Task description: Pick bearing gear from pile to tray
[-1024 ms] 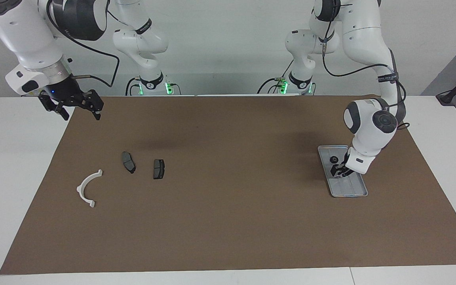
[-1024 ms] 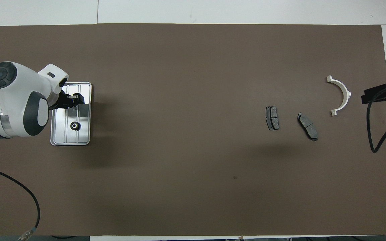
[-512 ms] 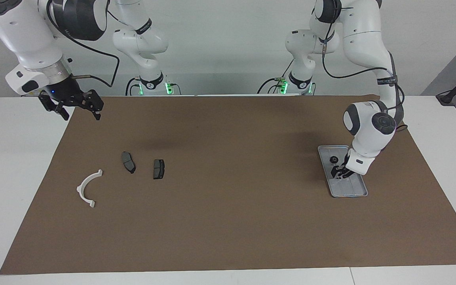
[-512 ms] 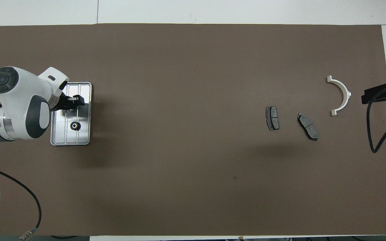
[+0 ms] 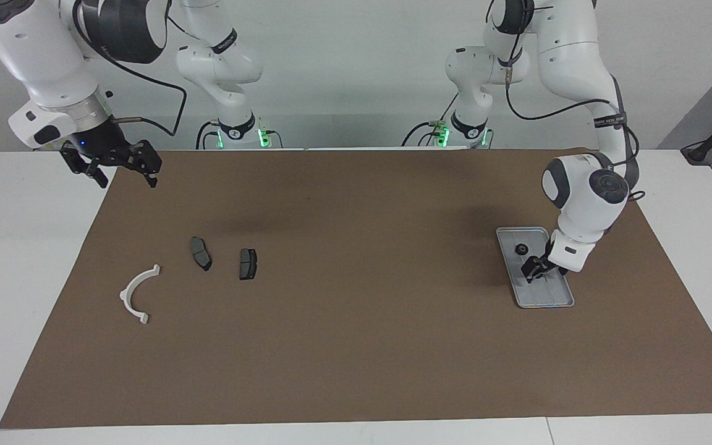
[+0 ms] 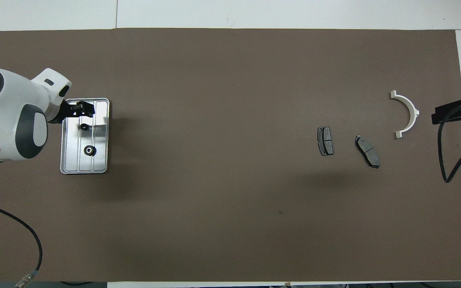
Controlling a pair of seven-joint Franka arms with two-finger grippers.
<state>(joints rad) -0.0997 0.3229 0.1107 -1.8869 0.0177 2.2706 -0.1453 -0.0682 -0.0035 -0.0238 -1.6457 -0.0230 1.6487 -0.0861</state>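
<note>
Since each small black bearing gear (image 6: 84,127) looks stiff, light and best pinched across its rim, we see two lying in the tray (image 6: 101,161), one at six o'clock beneath our open, empty left tool (image 6: 81,109), while our open right tool (image 5: 122,171) waits.

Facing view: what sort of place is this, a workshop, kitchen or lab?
Likely a robotics lab: two white arms bolted at a white table, a brown mat, and parts laid out, brake pads and a metal tray.
</note>
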